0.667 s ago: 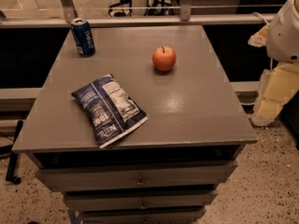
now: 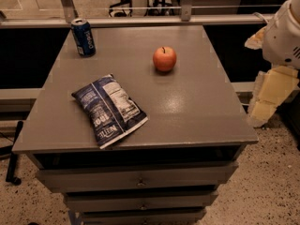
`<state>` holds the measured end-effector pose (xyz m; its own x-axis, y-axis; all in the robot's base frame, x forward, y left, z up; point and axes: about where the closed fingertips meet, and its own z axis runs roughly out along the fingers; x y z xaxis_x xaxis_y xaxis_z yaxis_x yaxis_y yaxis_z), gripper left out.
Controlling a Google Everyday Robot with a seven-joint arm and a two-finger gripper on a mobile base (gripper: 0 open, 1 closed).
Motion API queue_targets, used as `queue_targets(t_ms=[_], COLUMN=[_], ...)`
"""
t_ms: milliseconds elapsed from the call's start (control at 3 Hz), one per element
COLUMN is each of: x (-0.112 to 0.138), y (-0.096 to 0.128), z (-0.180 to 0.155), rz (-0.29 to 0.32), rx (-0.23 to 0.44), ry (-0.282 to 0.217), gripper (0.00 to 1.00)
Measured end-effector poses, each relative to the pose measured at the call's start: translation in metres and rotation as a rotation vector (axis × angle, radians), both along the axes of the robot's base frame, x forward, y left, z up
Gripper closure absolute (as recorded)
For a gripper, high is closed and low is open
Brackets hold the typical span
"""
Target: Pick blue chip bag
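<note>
Parked off the right side of the tabletop (image 2: pixel 201 111), the claw (image 2: pixel 271 95) hangs below a white arm housing, well apart from everything on the surface. I cannot tell how far open it is, though it plainly has no hold of the bag. The blue chip bag (image 2: pixel 110 109) lies flat on the front-left part of the tabletop, set diagonally, with its white nutrition panel up and its lower corner close to the front edge. The likeliest trouble, as I judge it, comes from that flatness. A descent that stops too high would close on air, and one that goes too low would press into the tabletop and could skid the slick foil instead of pinching it. Because the bag sits near the front edge, a sideways nudge could push it over onto the floor in front of the drawers (image 2: pixel 140 177). A grip lined up along the bag's length would probably not span it, so the wrist angle matters. The reach has to cross most of the tabletop, and a low sweep could clip the apple (image 2: pixel 164 58), which sits further back near the middle and would roll. The soda can (image 2: pixel 83 36) at the back-left corner is also blue, so it could be taken for the target.
</note>
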<state>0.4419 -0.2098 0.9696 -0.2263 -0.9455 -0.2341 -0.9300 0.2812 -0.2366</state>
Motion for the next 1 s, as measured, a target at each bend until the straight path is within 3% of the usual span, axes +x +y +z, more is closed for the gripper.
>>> queue_targets(t_ms=[333,1000], x=[0.010,0.044], y=[0.041,0.170], z=[-0.025,-0.060], rz=[0.041,0.134], rx=[0.078,0.339], ry=[0.013,0.024], gripper=[0.00,0.00])
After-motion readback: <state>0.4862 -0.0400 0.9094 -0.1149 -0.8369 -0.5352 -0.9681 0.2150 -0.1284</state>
